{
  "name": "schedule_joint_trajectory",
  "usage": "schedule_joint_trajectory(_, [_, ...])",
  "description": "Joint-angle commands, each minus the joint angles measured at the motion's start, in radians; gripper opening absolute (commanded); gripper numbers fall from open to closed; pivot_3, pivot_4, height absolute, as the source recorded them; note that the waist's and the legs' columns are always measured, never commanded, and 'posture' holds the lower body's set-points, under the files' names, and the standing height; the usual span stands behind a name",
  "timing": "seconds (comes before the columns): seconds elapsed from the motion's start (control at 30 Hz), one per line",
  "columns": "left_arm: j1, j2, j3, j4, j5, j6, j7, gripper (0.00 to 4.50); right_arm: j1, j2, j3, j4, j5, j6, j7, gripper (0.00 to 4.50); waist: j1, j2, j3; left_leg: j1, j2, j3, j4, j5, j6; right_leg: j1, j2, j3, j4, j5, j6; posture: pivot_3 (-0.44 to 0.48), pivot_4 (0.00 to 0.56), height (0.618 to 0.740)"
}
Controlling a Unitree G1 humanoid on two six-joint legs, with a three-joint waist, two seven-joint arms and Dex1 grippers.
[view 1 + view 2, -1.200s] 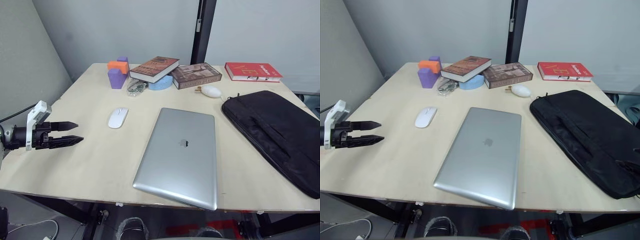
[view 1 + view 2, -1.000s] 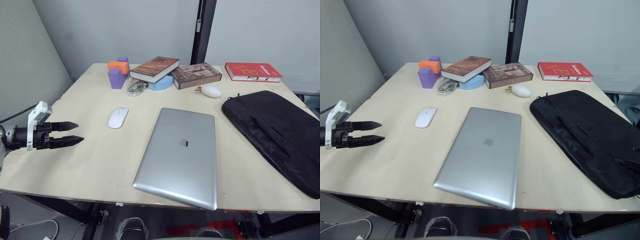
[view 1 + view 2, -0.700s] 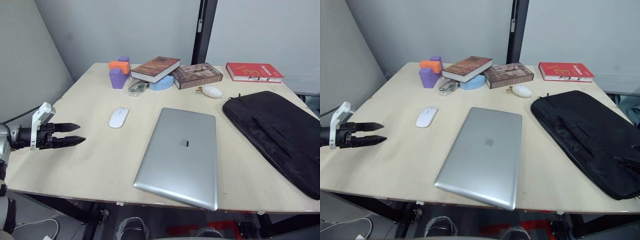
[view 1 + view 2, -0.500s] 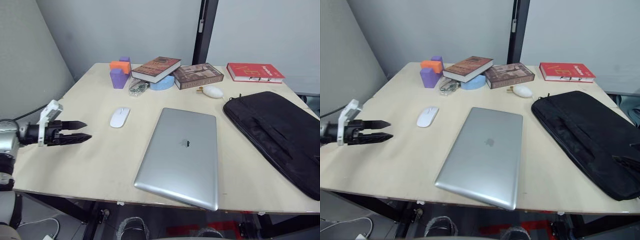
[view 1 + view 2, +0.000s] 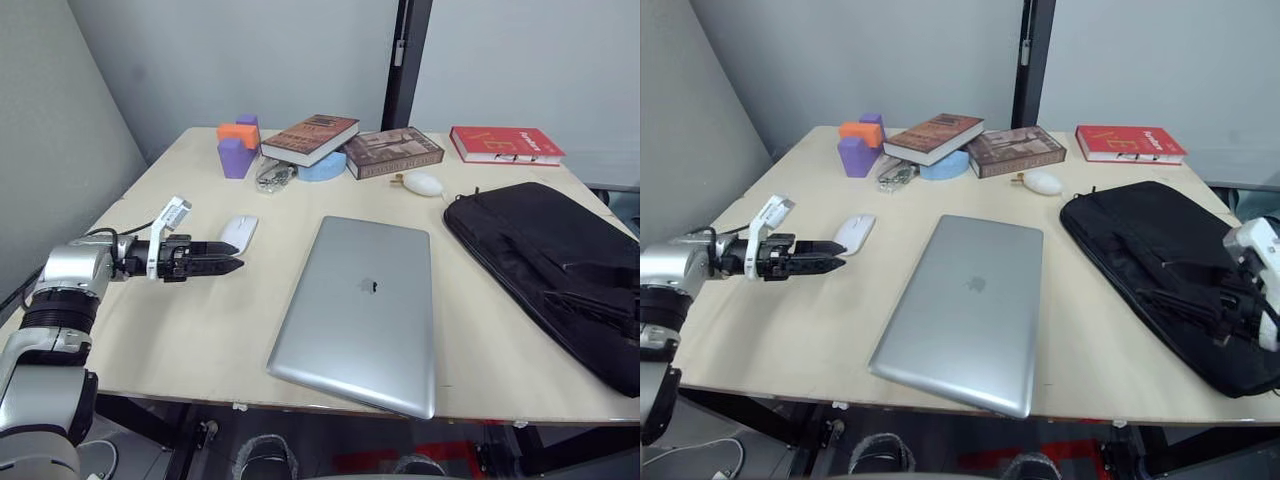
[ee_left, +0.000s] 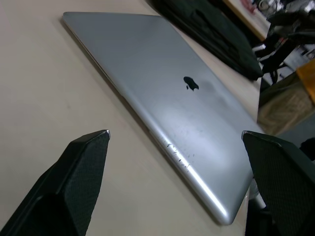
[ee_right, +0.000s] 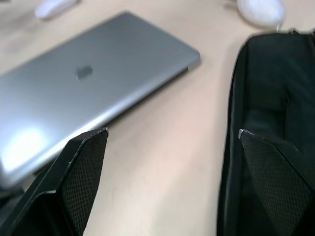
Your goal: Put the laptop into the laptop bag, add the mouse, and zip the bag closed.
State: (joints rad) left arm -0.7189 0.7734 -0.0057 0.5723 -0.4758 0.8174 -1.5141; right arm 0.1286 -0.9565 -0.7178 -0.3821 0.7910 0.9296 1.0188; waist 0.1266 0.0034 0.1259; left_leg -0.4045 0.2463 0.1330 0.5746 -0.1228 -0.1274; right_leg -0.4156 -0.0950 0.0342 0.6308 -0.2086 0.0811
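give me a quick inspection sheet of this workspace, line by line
surface: light wooden table, bare at the near left
job's things: laptop closed, flat mid-table, near corner over the front edge; laptop bag flat to its right; mouse to its left
clutter: three books, purple and orange blocks, rounded white object along the far side
grippers: left gripper beside the mouse, jaws open; right gripper over the bag, jaws open
cables: one along the left arm
surroundings: grey walls, dark post behind

Left hand (image 5: 228,267) reaches to the right with fingers parted; right hand (image 5: 1200,300) hovers, fingers spread wide.
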Motion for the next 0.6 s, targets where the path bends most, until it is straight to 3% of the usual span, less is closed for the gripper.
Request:
schedule_joint_trajectory(0.03, [-0.038,-0.062,-0.023,0.0,-0.021,0.131,0.046,4.5,-0.035,0.046,0.124,-0.053,0.031,0.026,-0.071,4.46,0.005,0.0,0.0,0.0,0.0,0.0,0.0,0.0,0.0,0.0,0.0,-0.001,0.0,0.0,0.0,0.0,0.15,0.74])
schedule_joint_trajectory(0.23, [-0.046,-0.114,-0.063,0.013,0.005,0.166,0.067,4.5,-0.067,0.064,0.216,-0.036,0.037,0.023,-0.108,4.46,0.005,0.0,0.0,-0.002,0.0,0.0,-0.002,0.0,0.0,0.0,0.0,-0.001,-0.003,0.0,0.0,0.0,0.15,0.74])
schedule_joint_trajectory(0.57, [-0.149,-0.228,-0.078,0.171,0.042,0.174,0.134,4.5,-0.212,0.141,0.391,0.078,0.0,0.083,-0.257,4.46,0.006,0.0,0.0,-0.001,-0.001,-0.001,-0.002,0.0,0.0,0.002,0.0,-0.001,-0.004,0.0,0.0,0.0,0.15,0.74])
schedule_joint_trajectory(0.6, [-0.152,-0.233,-0.081,0.174,0.045,0.175,0.133,4.5,-0.223,0.152,0.395,0.091,0.002,0.083,-0.264,4.22,0.005,0.0,0.0,-0.001,-0.001,-0.001,-0.002,0.0,0.0,0.001,0.0,-0.001,-0.004,0.0,0.0,0.0,0.15,0.74])
